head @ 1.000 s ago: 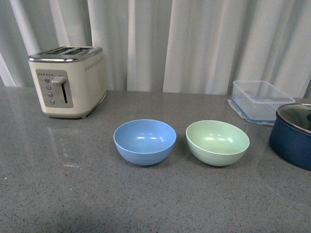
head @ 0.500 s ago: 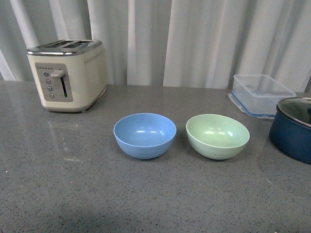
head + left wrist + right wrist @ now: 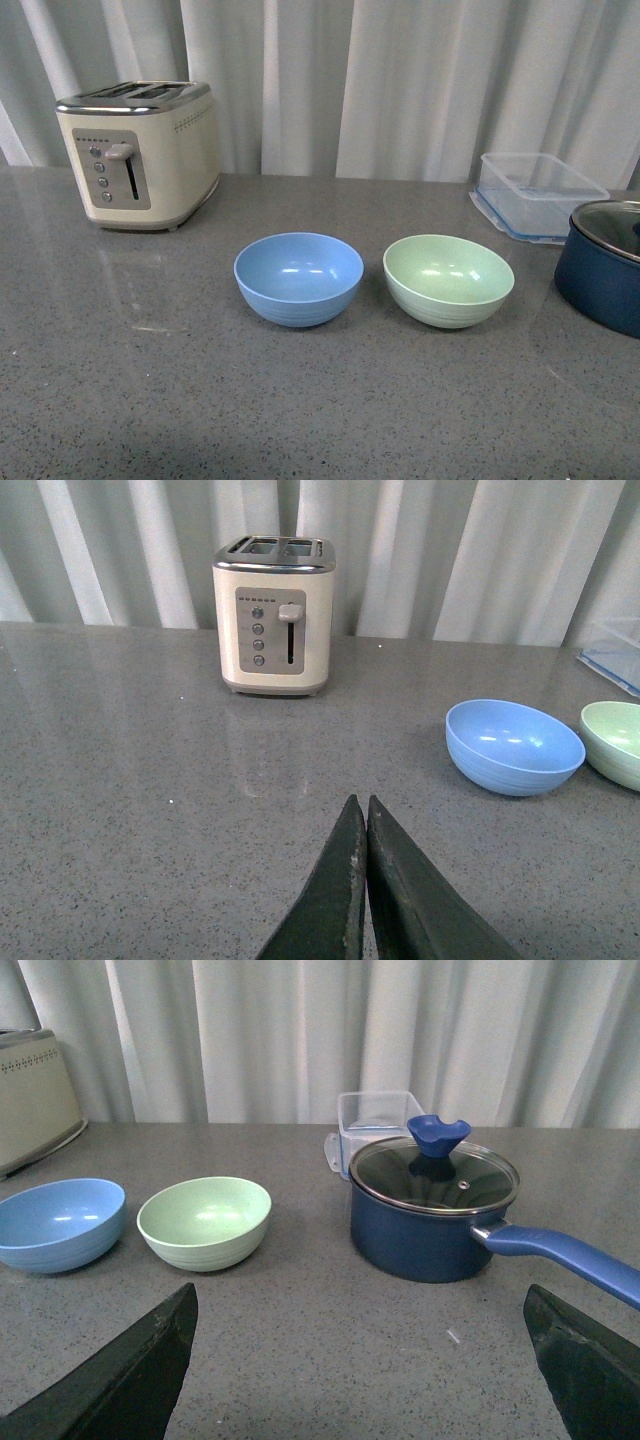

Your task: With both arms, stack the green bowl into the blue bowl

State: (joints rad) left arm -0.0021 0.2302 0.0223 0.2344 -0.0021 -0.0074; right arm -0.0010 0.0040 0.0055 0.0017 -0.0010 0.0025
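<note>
I see a cream toaster [image 3: 138,155] at the counter's back left, with a clear container [image 3: 538,195] and a navy lidded pot [image 3: 603,275] far right.

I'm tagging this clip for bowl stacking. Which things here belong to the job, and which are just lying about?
Job: green bowl, blue bowl, left hand (shut), right hand (open).
Lying about: toaster, clear plastic box, dark blue pot, all on the grey counter.

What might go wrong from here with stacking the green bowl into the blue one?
1. The navy pot stands near the green bowl, its handle reaching toward the open right gripper; that arm may knock it.
2. The left gripper is shut; unopened, it could only push the blue bowl along the smooth counter.
</note>
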